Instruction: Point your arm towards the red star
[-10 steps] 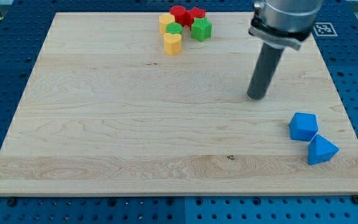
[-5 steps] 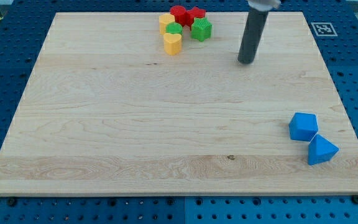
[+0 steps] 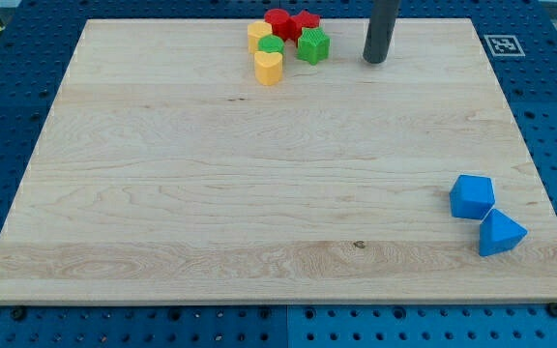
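The red star (image 3: 306, 21) sits at the view's top edge of the wooden board (image 3: 162, 174), in a tight cluster with a red cylinder (image 3: 278, 21), a green star (image 3: 313, 44), a green round block (image 3: 272, 45), a yellow block (image 3: 258, 33) and a yellow heart (image 3: 269, 68). My tip (image 3: 375, 59) rests on the board to the right of the cluster, a short gap from the green star and a little below and right of the red star. It touches no block.
A blue block (image 3: 472, 196) and a blue wedge-like block (image 3: 500, 233) lie together near the board's lower right corner. A printed marker tag (image 3: 506, 44) sits just off the board's top right corner.
My tip has moved toward the view's top and slightly left, from mid-right of the board to beside the top cluster. No block has moved.
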You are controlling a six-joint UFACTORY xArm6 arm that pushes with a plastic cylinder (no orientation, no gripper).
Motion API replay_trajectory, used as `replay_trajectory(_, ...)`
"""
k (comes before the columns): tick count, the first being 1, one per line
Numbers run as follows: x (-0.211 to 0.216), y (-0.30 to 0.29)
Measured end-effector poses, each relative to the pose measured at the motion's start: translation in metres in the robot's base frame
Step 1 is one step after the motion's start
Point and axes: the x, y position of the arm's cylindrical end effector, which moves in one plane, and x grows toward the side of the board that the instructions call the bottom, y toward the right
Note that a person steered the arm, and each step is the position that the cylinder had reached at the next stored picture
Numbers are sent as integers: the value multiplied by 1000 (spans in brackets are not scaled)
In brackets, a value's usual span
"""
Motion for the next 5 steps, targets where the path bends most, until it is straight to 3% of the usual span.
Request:
replay_trajectory(3,-21,6)
replay_trajectory(4,-66,0)
replay_trajectory(5,-68,-15)
